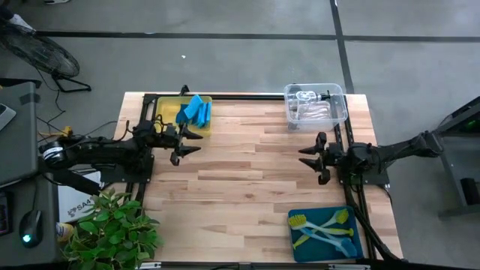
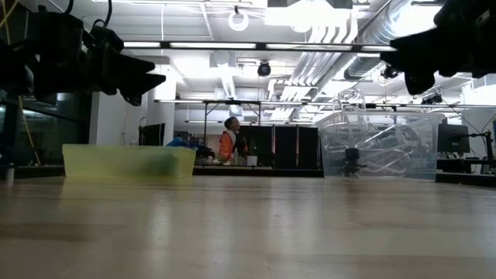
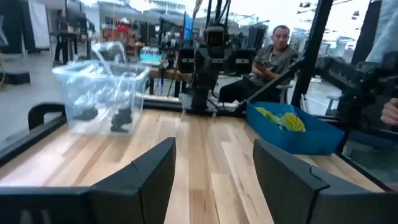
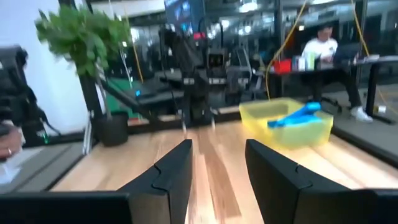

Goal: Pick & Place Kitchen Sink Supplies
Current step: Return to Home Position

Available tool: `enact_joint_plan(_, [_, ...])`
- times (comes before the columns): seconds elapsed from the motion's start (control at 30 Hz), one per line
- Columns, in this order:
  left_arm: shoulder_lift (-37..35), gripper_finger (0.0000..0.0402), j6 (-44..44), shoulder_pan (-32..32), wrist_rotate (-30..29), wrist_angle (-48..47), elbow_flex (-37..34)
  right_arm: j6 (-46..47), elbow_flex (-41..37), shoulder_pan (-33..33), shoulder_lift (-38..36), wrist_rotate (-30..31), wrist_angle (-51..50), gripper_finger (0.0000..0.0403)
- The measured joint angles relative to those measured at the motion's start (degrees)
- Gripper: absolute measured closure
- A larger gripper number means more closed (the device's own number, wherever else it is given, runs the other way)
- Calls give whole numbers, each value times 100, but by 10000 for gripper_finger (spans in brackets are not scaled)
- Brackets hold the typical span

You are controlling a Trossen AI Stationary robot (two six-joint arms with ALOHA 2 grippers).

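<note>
Blue sponges (image 1: 195,111) lie in the yellow bin (image 1: 165,114) at the far left of the surface (image 1: 247,176); clear bottles (image 1: 311,112) sit in the clear bin (image 1: 330,87) at the far right; dish brushes (image 1: 322,225) lie in the blue bin (image 1: 346,247) at the near right; left gripper (image 1: 193,142) hovers beside the yellow bin, fingers spread and empty; right gripper (image 1: 304,157) hovers between the clear and blue bins, fingers likewise apart, holding nothing.
</note>
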Motion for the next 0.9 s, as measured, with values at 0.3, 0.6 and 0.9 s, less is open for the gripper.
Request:
enact_joint_plan(0.3, [-417,193,122,-7,-663,402,0,108,0,4,-1367,706,-1389,260])
enact_joint_plan(0.6, [-501,193,57,-9,-1209,306,0,-68,0,4,-1644,471,-1784,260])
enact_joint_plan(0.9, [-903,193,258,-8,-678,565,0,-280,0,4,-1524,441,-1773,260])
